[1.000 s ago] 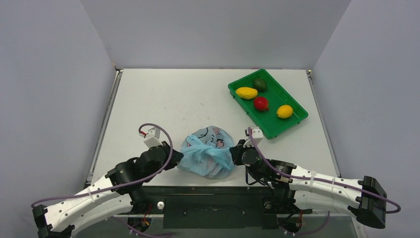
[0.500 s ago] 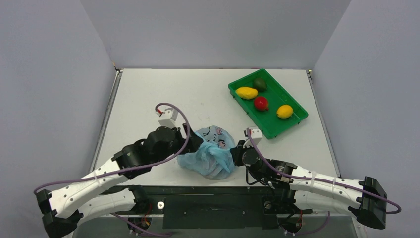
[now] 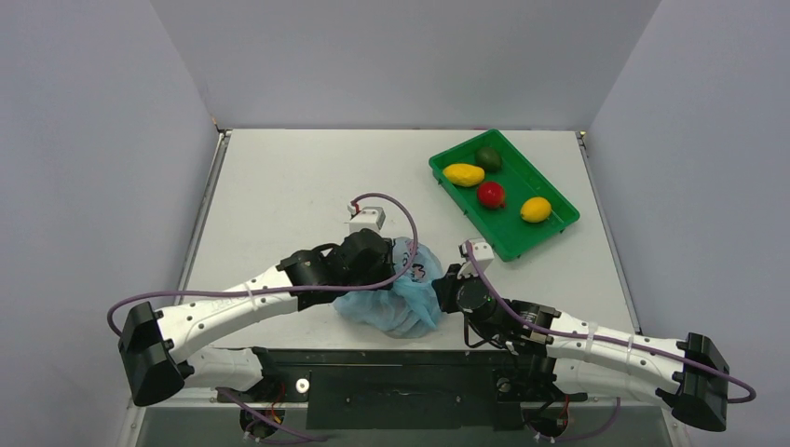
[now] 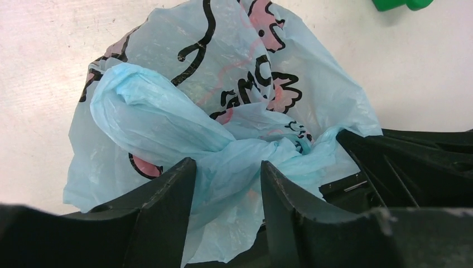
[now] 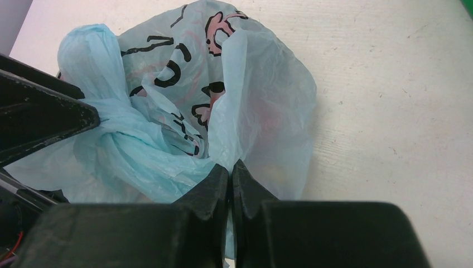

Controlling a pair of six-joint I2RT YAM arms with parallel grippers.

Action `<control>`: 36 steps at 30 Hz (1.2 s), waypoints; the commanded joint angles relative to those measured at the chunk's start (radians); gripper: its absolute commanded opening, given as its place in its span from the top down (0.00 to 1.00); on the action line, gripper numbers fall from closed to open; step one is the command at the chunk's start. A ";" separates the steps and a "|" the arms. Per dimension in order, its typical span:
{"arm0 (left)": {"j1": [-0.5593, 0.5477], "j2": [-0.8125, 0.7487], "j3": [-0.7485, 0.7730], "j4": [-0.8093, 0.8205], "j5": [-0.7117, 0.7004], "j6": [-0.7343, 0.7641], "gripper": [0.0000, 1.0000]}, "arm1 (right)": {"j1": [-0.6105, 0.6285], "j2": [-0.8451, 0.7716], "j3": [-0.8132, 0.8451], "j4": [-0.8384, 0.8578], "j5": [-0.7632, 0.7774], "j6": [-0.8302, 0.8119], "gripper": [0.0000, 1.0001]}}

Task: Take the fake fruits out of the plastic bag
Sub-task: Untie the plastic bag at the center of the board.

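Note:
The plastic bag (image 3: 396, 300) lies crumpled near the table's front edge, light blue with dark drawings and its handles twisted together. My left gripper (image 3: 388, 272) reaches over it from the far left. In the left wrist view the left gripper (image 4: 226, 165) is open, and its fingers straddle the twisted part of the bag (image 4: 167, 111). My right gripper (image 3: 439, 290) is at the bag's right side. In the right wrist view the right gripper (image 5: 230, 166) is shut, pinching the film of the bag (image 5: 262, 100). The fake fruits in the bag are hidden; only a faint orange patch (image 4: 252, 196) shows through.
A green tray (image 3: 466, 212) stands at the back right of the table. It holds two yellow fruits (image 3: 464, 174), a dark green one (image 3: 488, 157) and a red one (image 3: 491, 195). The tray's near corner is close behind the right wrist. Grey walls enclose the table.
My left arm has swung from the bag's left side to above it and its gripper has opened. The bag has flattened a little. The right arm has held still.

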 commanded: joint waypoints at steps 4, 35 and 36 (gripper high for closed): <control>-0.005 -0.059 -0.054 0.069 -0.003 -0.055 0.67 | -0.012 -0.017 -0.022 0.034 0.004 0.019 1.00; 0.022 -0.559 -0.382 0.087 -0.126 -0.263 1.00 | -0.172 -0.197 0.096 -0.150 -0.154 -0.160 0.51; 0.022 -0.554 -0.381 0.092 -0.122 -0.264 1.00 | -0.166 -0.196 0.110 -0.157 -0.155 -0.184 0.49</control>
